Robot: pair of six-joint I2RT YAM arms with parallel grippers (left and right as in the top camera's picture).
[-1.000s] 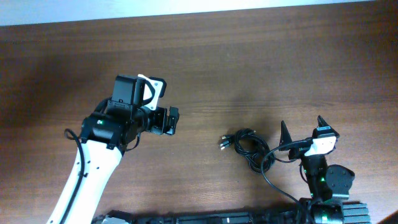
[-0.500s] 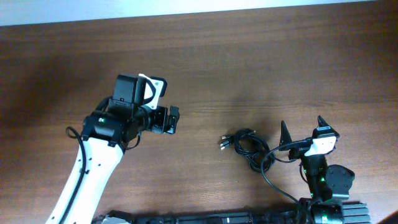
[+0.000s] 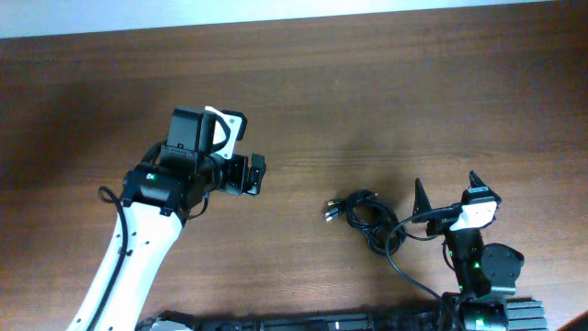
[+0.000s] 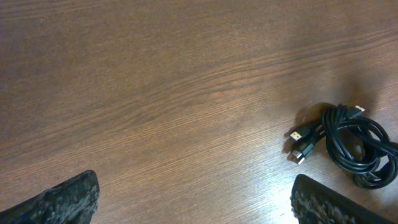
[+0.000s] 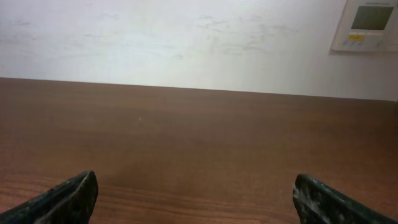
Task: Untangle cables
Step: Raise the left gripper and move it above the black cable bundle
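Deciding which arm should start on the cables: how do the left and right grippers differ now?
The left gripper reaches out over the table, well left of the cables; the right gripper sits near the front edge, close beside them. The left gripper's camera sees the cables; the right gripper's sees only table and wall. Both are open and empty.

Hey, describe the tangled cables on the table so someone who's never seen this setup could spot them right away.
On the brown wooden table, look beside the right end effector. The cables lie there as a small black coil of thin loops. Metal-tipped plugs poke out of it, unlike the thicker wire nearby.
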